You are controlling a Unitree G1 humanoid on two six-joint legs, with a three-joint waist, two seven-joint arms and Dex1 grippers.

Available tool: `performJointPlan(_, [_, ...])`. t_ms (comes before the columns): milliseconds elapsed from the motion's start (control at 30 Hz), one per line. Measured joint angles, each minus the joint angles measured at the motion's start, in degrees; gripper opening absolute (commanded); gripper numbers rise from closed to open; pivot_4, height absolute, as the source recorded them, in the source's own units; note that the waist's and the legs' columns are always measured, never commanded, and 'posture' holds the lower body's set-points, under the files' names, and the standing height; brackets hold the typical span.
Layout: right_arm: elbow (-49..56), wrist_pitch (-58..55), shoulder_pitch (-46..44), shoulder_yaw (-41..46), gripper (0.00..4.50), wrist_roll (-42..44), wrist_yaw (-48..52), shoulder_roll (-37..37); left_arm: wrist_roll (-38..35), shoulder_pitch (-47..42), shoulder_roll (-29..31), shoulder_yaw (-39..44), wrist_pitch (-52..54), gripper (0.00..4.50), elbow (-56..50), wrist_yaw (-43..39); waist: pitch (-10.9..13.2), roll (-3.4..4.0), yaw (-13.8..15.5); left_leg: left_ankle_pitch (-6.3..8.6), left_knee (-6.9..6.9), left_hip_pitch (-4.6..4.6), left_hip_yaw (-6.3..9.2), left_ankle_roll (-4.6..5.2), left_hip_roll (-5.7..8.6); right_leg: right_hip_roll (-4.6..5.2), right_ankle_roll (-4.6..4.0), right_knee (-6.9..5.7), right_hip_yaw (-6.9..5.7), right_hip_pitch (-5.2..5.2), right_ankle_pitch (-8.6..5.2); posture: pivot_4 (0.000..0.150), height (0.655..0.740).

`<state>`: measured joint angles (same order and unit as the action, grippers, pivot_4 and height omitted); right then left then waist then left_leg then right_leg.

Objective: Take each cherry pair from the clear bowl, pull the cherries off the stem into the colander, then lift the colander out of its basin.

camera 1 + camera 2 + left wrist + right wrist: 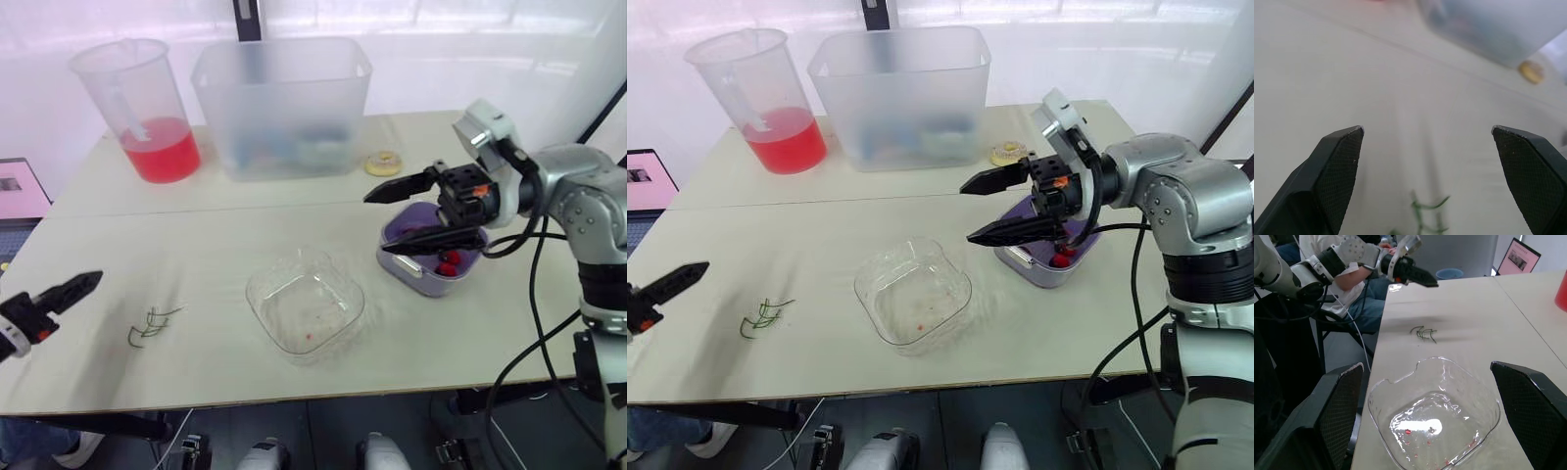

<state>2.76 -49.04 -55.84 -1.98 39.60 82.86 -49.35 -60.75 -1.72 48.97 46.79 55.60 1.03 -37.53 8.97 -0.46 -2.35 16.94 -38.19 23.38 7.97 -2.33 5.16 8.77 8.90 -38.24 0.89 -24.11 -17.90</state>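
The clear bowl (306,305) sits at the table's middle front and holds just a few red specks. To its right a purple colander (423,220) rests in a pale basin (416,279), with red cherries (448,262) inside. My right gripper (376,225) hovers open over the colander's left side, nothing between its fingers, pointing toward the bowl (1435,416). Green stems (152,323) lie loose on the table at the front left. My left gripper (1427,129) is open and empty, low over the table's left front area, left of the stems (1425,215).
A pitcher of red liquid (147,108) and a large translucent bin (282,103) stand at the back. A small yellow ring (384,164) lies beside the bin. A screen (15,186) is off the left edge. A seated person (1352,289) shows beyond the table's left side.
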Motion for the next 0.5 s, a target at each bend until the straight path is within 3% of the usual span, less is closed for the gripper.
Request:
performJointPlan(233, [0.7, -3.3, 1.5, 0.4, 4.50, -1.0, -3.7, -5.4, -9.1, -15.7, 2.5, -12.8, 2.9, 4.43, -17.8, -2.3, 0.0, -0.02, 0.0, 0.00, -0.01, 0.00, -0.02, 0.00, 0.02, -0.01, 0.00, 0.00, 0.01, 0.02, 0.00, 0.150, 0.7400])
performJointPlan(500, [10.9, -7.3, 11.8, 6.1, 4.50, -1.4, -13.0, -11.3, -4.1, -29.3, 3.2, -32.4, -0.3, 4.43, -22.0, -11.9, 0.0, -0.01, -0.2, 0.00, 0.04, -0.01, -0.18, 0.00, -0.02, -0.07, 0.00, -0.06, 0.07, -0.09, 0.00, 0.150, 0.7400])
